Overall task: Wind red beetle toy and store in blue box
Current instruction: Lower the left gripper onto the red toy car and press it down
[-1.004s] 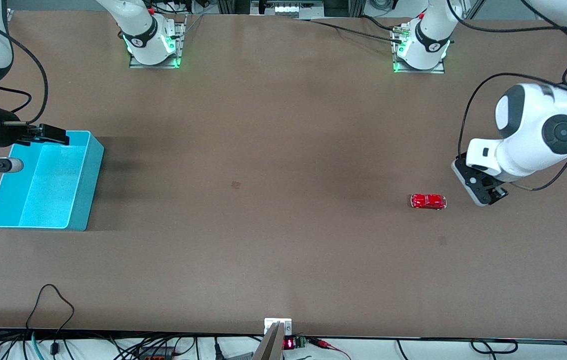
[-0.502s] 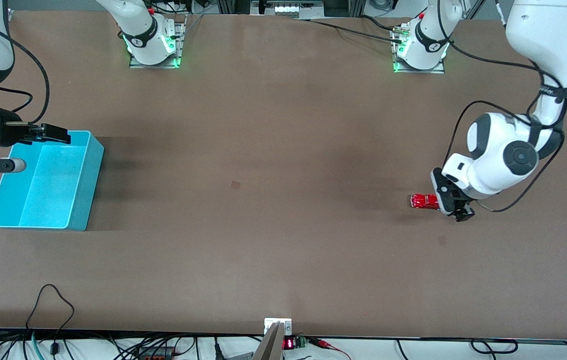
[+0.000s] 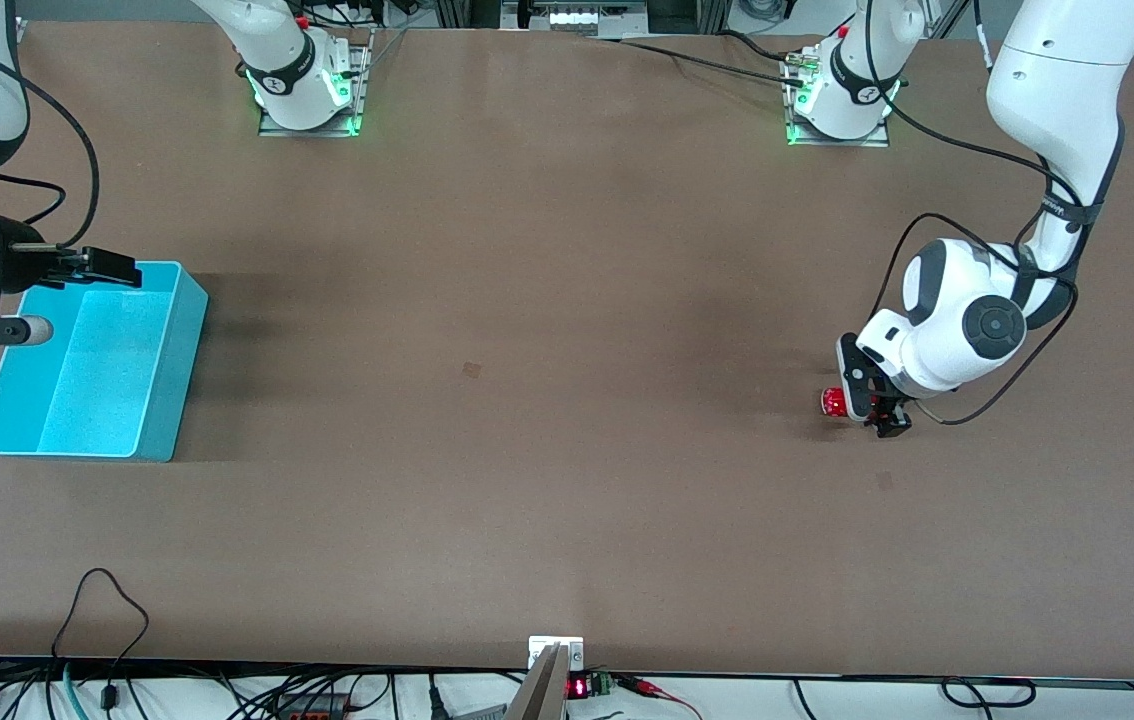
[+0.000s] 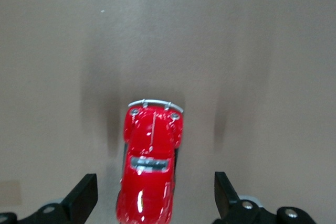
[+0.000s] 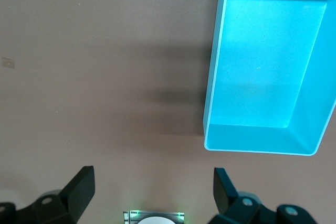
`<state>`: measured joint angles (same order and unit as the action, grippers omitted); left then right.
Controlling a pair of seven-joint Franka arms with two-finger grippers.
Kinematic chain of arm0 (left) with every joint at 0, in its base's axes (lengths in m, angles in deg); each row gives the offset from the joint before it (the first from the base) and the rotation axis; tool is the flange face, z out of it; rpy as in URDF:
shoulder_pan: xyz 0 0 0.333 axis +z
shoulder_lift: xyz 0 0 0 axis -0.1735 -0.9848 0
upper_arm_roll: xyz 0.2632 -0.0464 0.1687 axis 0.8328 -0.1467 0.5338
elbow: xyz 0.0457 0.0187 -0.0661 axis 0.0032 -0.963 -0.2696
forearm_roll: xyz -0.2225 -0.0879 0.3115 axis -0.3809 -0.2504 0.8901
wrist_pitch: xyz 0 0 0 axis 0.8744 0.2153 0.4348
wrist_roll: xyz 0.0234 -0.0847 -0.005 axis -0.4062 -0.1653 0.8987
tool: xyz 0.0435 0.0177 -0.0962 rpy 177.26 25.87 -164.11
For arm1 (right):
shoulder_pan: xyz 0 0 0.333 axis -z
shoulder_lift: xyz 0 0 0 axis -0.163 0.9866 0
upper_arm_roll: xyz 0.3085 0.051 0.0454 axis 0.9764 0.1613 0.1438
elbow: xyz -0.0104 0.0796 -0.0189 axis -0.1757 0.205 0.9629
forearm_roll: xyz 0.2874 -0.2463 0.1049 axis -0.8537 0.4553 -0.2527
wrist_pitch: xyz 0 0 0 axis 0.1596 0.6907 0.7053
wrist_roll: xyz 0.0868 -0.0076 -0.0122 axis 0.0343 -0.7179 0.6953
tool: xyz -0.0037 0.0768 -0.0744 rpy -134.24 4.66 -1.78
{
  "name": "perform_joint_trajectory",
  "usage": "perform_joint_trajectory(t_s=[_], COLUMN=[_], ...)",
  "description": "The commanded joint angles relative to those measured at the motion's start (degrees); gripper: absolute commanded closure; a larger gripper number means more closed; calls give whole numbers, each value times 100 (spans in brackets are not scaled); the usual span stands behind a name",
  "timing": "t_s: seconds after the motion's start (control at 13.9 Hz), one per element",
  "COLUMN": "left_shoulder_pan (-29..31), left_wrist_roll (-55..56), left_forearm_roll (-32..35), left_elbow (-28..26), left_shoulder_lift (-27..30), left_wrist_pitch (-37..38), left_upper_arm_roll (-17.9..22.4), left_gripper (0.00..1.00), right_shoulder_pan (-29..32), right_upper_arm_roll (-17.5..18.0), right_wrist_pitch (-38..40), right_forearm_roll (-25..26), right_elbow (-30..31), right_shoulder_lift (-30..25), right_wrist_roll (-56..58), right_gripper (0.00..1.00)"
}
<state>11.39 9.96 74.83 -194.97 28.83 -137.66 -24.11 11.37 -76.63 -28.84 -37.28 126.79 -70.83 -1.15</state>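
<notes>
**Left tool set over the beetle, grasp not yet made**

The red beetle toy (image 4: 150,166) stands on the worktop (image 3: 547,450) toward the left arm's end, well apart from the blue box (image 3: 92,365) at the right arm's end. In the left wrist view the car lies between the two fingers of the left tool (image 4: 155,195), which stand wide with a gap on each side. The car is not centred: it sits closer to one finger than to the other.

This offset is the risk. If the fingers close as they are, the near finger may touch first and push or turn the small glossy body, so the grip could slip. From the front view the car is mostly hidden, so the tool's height is probably low, but this is not sure.

The right tool (image 5: 152,195) waits, wide open, above the worktop beside the box.
</notes>
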Motion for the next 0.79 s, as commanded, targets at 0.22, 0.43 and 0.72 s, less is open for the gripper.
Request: perform_joint_trajectory(t_s=[0.22,0.43,0.72], left_shoulder_pan=[80,89,141], left_wrist_roll=[-250,-241,-250], left_forearm_roll=[88,79,79], left_elbow=[-96,-87,-79], left_shoulder_lift=[52,52,0], left_wrist_pitch=[-83,-83,-83], left_upper_arm_roll=[-90,-98,-98], left_gripper=[77,88,90], right_shoulder_pan=[12,-5,-14], right_upper_arm_roll=[7,7,7], right_wrist_pitch=[154,154,154], right_forearm_roll=[-2,-2,-2], right_elbow=[-2,-2,-11], right_shoulder_lift=[8,8,8], right_wrist_roll=[59,67,67], right_gripper=[0,0,0])
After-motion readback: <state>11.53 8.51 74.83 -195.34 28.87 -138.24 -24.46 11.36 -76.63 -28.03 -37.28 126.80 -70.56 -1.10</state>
